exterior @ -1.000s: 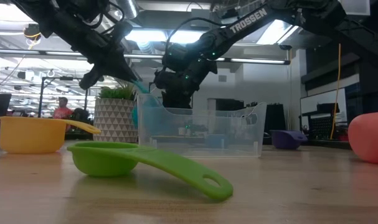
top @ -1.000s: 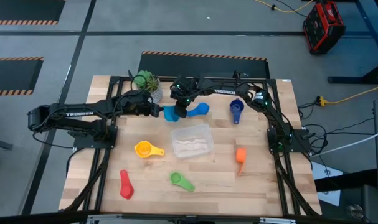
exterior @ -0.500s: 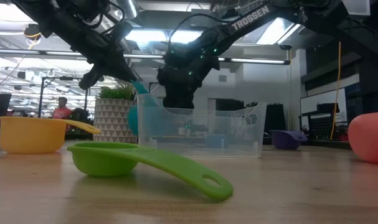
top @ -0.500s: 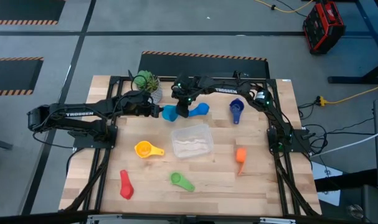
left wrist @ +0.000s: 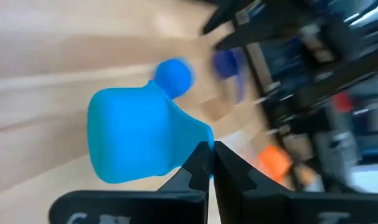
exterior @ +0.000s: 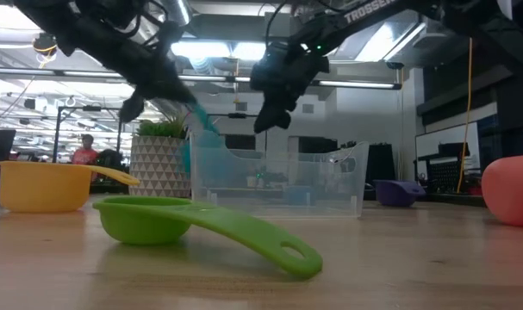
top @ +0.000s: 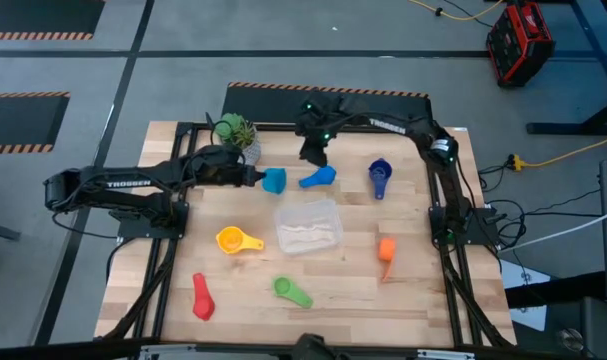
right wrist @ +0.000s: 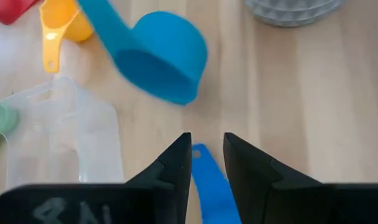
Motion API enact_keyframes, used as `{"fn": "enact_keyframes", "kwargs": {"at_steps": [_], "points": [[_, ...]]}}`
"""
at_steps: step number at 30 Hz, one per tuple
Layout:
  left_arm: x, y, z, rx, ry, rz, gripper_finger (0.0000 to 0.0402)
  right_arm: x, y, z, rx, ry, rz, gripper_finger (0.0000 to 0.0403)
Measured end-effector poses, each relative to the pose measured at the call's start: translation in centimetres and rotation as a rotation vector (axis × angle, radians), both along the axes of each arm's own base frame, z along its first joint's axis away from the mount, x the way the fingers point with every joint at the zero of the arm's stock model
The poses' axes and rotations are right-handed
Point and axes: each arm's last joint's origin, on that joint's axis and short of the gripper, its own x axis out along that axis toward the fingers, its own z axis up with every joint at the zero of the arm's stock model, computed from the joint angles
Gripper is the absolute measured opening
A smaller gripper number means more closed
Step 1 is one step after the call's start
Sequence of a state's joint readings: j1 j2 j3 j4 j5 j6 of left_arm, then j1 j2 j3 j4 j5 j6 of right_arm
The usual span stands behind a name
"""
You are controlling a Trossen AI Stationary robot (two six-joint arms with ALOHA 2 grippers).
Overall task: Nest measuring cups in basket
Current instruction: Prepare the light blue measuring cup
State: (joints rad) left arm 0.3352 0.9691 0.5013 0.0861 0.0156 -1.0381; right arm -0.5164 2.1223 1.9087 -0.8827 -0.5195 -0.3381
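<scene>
A light blue measuring cup (top: 274, 181) hangs above the far part of the table, and my left gripper (top: 255, 178) is shut on it. A mid-blue cup (top: 318, 178) lies on the wood to its right. My right gripper (top: 311, 155) hovers above that cup's far side with its fingers slightly open and nothing between them. In the right wrist view the blue handle (right wrist: 208, 180) shows far below the gap. The clear basket (top: 308, 226) stands at the table's middle and holds no cup. My left gripper pinches the light blue cup by its handle (left wrist: 192, 142) between its two shut fingers. The fingers come from the table's left and slant down. The handle (exterior: 201, 120) runs down from the fingertips, and the bowl (exterior: 189, 159) hangs below them, clear of the table.
A dark blue cup (top: 380, 178) lies at the far right. The orange cup (top: 386, 250), yellow cup (top: 235, 240), green cup (top: 291, 291) and red cup (top: 202, 297) lie around the basket. A potted plant (top: 235, 132) stands at the far left.
My right gripper has risen and gone toward the table's far right, away from the spot between the two blue cups. The mid-blue cup stays on the table. My left gripper holds the light blue cup in much the same place.
</scene>
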Motion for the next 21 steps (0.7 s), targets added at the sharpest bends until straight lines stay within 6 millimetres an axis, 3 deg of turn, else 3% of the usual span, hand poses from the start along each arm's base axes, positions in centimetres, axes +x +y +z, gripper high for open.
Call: {"fn": "enact_keyframes", "kwargs": {"at_steps": [4,10,21], "points": [[-0.5,0.4,-1.3,-0.019,-0.185,0.049,0.0,-0.6,-0.7,0.6,0.018,-0.032,0.004,0.0098],[-2.5,1.2,-4.2,-0.059,-0.275,0.135,0.0,-0.9,-1.2,0.7,0.031,-0.065,0.031,0.0098],[-4.3,0.8,-7.6,-0.168,-0.239,0.154,0.0,0.2,-1.5,1.3,-0.036,-0.176,0.038,0.0098]]}}
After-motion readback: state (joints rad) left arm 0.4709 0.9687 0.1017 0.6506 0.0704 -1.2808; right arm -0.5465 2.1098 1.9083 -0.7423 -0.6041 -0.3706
